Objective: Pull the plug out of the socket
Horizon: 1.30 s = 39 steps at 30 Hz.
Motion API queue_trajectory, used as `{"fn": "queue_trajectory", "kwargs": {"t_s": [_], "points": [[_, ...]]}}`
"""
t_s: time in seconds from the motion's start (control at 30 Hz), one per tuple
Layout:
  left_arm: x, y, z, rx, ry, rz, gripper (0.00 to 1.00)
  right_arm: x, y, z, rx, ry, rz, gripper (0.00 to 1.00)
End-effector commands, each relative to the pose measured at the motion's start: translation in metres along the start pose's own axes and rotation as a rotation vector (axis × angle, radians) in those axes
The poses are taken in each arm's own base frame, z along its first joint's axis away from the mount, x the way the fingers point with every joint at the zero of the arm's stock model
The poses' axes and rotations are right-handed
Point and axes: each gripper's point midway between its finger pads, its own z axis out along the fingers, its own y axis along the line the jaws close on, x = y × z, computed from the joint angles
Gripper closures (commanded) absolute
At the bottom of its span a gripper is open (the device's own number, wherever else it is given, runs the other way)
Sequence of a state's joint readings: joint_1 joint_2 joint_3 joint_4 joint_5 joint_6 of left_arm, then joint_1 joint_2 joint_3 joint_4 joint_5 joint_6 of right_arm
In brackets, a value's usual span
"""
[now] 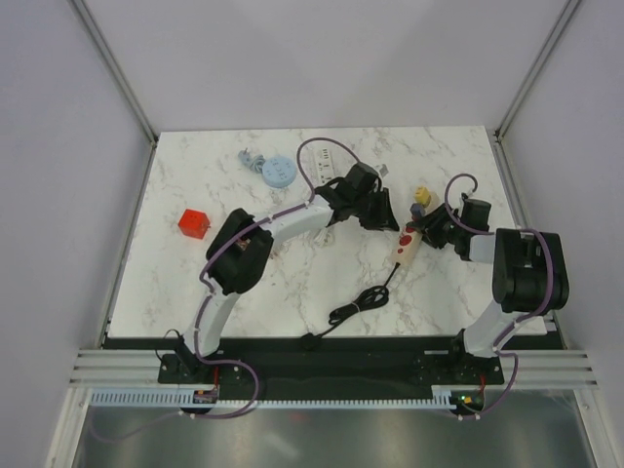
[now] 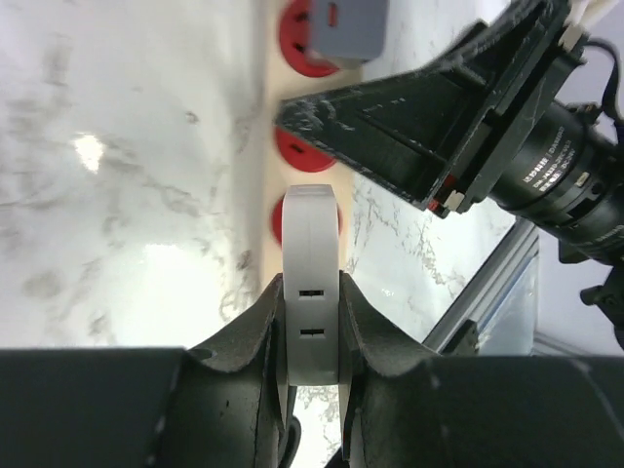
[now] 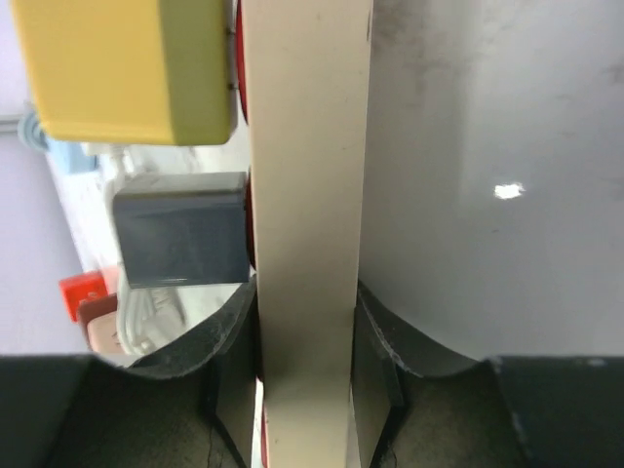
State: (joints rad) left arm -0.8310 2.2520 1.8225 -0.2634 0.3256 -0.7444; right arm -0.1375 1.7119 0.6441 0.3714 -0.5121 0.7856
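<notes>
Grasping looks done: the left gripper clamps the white plug, already pulled free of the strip (at 3 o'clock on the table), and the right gripper pinches that strip, so next comes carrying the plug away and letting it go.

On the marble table's left side, a red cube; farther back, a pale blue round lid, a small grey piece just beside it.
</notes>
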Motion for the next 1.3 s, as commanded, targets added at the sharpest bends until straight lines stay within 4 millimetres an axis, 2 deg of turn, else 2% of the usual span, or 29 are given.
{"fn": "queue_trajectory", "kwargs": {"t_s": [0.0, 0.03, 0.1, 0.2, 0.27, 0.3, 0.33, 0.37, 0.4, 0.43, 0.47, 0.5, 0.53, 0.57, 0.6, 0.63, 0.67, 0.73, 0.77, 0.87, 1.1, 1.17, 1.27], "points": [[-0.085, -0.076, -0.093, 0.201, -0.261, 0.027, 0.98, 0.0, -0.057, -0.005, 0.221, -0.03, -0.061, 1.0], [-0.097, -0.07, -0.098, 0.115, -0.332, 0.095, 0.98, 0.0, -0.058, -0.006, 0.226, -0.031, -0.058, 1.0], [-0.1, -0.07, -0.112, 0.059, -0.361, 0.134, 0.98, 0.001, -0.058, -0.007, 0.226, -0.032, -0.061, 1.0], [-0.092, -0.067, -0.118, 0.061, -0.335, 0.141, 0.98, 0.001, -0.057, -0.006, 0.217, -0.031, -0.061, 1.0], [-0.085, -0.064, -0.129, 0.036, -0.335, 0.186, 0.98, 0.0, -0.057, -0.006, 0.214, -0.033, -0.06, 1.0], [-0.074, -0.05, -0.128, 0.002, -0.309, 0.191, 0.98, 0.001, -0.057, -0.006, 0.212, -0.028, -0.066, 1.0], [-0.071, -0.048, -0.145, -0.027, -0.323, 0.226, 0.98, 0.001, -0.056, -0.006, 0.21, -0.028, -0.068, 1.0], [-0.065, -0.04, -0.15, -0.057, -0.32, 0.238, 0.98, 0.001, -0.056, -0.006, 0.208, -0.029, -0.069, 1.0], [-0.053, -0.026, -0.165, -0.107, -0.317, 0.257, 0.98, 0.001, -0.056, -0.006, 0.208, -0.028, -0.07, 1.0], [-0.045, -0.017, -0.171, -0.132, -0.308, 0.265, 0.98, 0.002, -0.057, -0.006, 0.209, -0.027, -0.07, 1.0], [-0.024, 0.005, -0.174, -0.175, -0.272, 0.258, 0.98, 0.001, -0.056, -0.006, 0.207, -0.029, -0.071, 1.0], [-0.017, 0.013, -0.182, -0.196, -0.272, 0.262, 0.98, 0.001, -0.057, -0.006, 0.207, -0.028, -0.071, 1.0], [-0.013, 0.007, -0.204, -0.18, -0.303, 0.268, 0.98, 0.003, -0.057, -0.005, 0.205, -0.024, -0.069, 1.0], [-0.005, 0.016, -0.21, -0.189, -0.298, 0.26, 0.98, 0.002, -0.056, -0.005, 0.204, -0.025, -0.069, 1.0], [0.02, 0.035, -0.208, -0.203, -0.244, 0.241, 0.98, 0.002, -0.056, -0.005, 0.204, -0.025, -0.069, 1.0], [0.025, 0.032, -0.222, -0.182, -0.262, 0.238, 0.98, 0.002, -0.056, -0.004, 0.201, -0.022, -0.067, 1.0], [0.046, 0.053, -0.221, -0.208, -0.221, 0.21, 0.98, 0.001, -0.054, -0.004, 0.197, -0.025, -0.067, 1.0], [0.064, 0.062, -0.226, -0.198, -0.197, 0.168, 0.98, 0.002, -0.055, -0.004, 0.198, -0.023, -0.066, 1.0], [0.077, 0.073, -0.23, -0.208, -0.185, 0.15, 0.98, 0.002, -0.055, -0.004, 0.199, -0.023, -0.067, 1.0], [0.094, 0.091, -0.233, -0.233, -0.162, 0.109, 0.98, 0.002, -0.055, -0.004, 0.2, -0.023, -0.066, 1.0], [0.111, 0.125, -0.23, -0.279, -0.105, 0.01, 0.93, 0.004, -0.053, -0.001, 0.193, -0.012, -0.073, 1.0], [0.11, 0.135, -0.229, -0.293, -0.108, -0.014, 0.92, 0.004, -0.053, -0.001, 0.192, -0.012, -0.071, 1.0], [0.106, 0.14, -0.226, -0.279, -0.101, -0.037, 0.9, 0.004, -0.052, -0.002, 0.191, -0.011, -0.072, 1.0]]}}
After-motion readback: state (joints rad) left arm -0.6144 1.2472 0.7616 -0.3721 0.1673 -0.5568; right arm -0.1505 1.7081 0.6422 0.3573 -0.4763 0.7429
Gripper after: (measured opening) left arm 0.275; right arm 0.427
